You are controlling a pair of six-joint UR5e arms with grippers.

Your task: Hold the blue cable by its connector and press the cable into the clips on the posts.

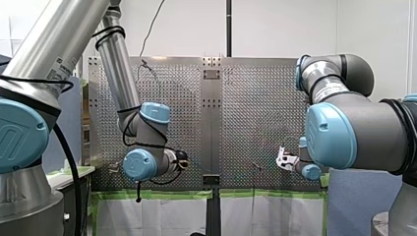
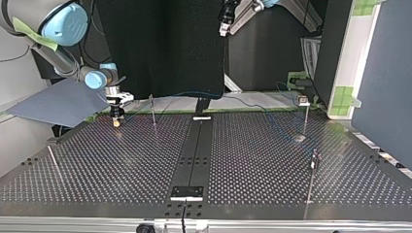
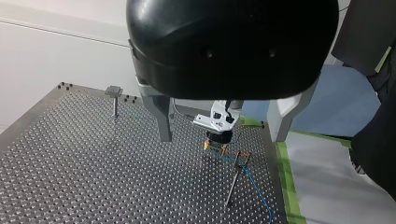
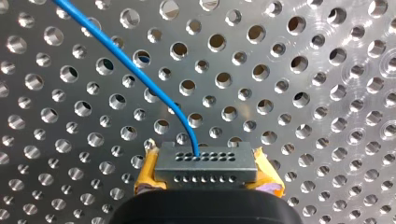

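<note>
In the right wrist view my right gripper (image 4: 205,179) is shut with its yellow pads (image 4: 148,173) on a small grey connector (image 4: 205,162), just above the perforated table. The blue cable (image 4: 133,67) leaves the connector's face and curves away over the holes. My left gripper (image 3: 220,135) hangs open above the table with nothing between its metal fingers (image 3: 163,122). Ahead of it are my right gripper (image 3: 215,147), a thin post (image 3: 235,179) with a clip, and the blue cable (image 3: 256,189) trailing past that post. In the top view my right gripper (image 2: 116,121) is at the far left, next to a post (image 2: 153,110).
More thin posts stand on the perforated table (image 2: 121,174): one at the top view's far right (image 2: 305,114), one nearer right (image 2: 312,174), one leaning at the left (image 2: 54,162). A flat-topped post (image 3: 113,95) stands beyond my right gripper. Green tape (image 3: 286,186) marks the table's edge.
</note>
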